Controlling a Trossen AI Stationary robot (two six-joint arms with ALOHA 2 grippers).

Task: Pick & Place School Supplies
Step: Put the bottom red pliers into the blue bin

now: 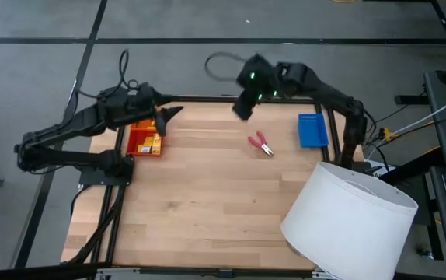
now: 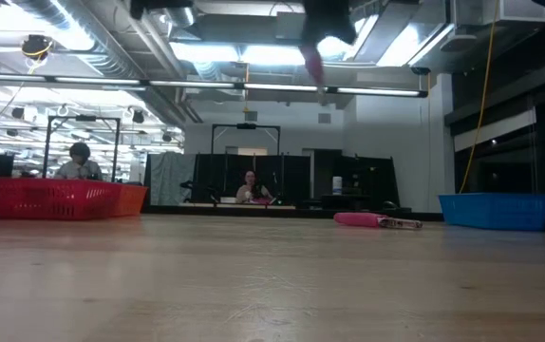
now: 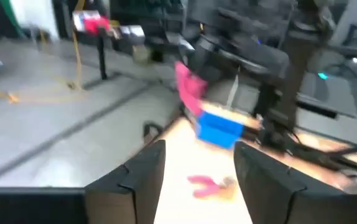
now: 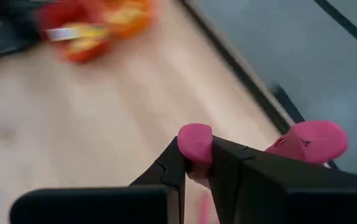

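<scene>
Room: large hall with ceiling lights and pipes; in the low view two persons sit far behind the table.
Table (image 1: 207,210): light wood with a dark frame, filling the middle of the high view.
White cylinder (image 1: 351,222): biggest thing, lying tilted at the lower right corner of the table.
Left arm: comes in from the left edge of the high view and reaches to the upper left part of the table.
Right arm: comes in from the right and bends over the upper middle edge of the table.
Blue tray (image 1: 311,130): upper right part of the table, right of the centre.
Orange tray (image 1: 145,138): upper left part of the table, just under the left pincer; yellow pieces (image 1: 155,143) lie inside it.
Left pincer (image 1: 175,113): above the upper right corner of the orange tray; its fingers (image 3: 142,174) stand apart and nothing is between them.
Right pincer (image 1: 242,105): raised over the upper middle edge of the table, fingers together and clamped on one pink handle of a pink-handled tool (image 4: 194,143); the other handle sticks out beside the fingers.
Second pink-handled tool (image 1: 261,144): lies flat on the table between the centre and the blue tray, apart from both pincers.
</scene>
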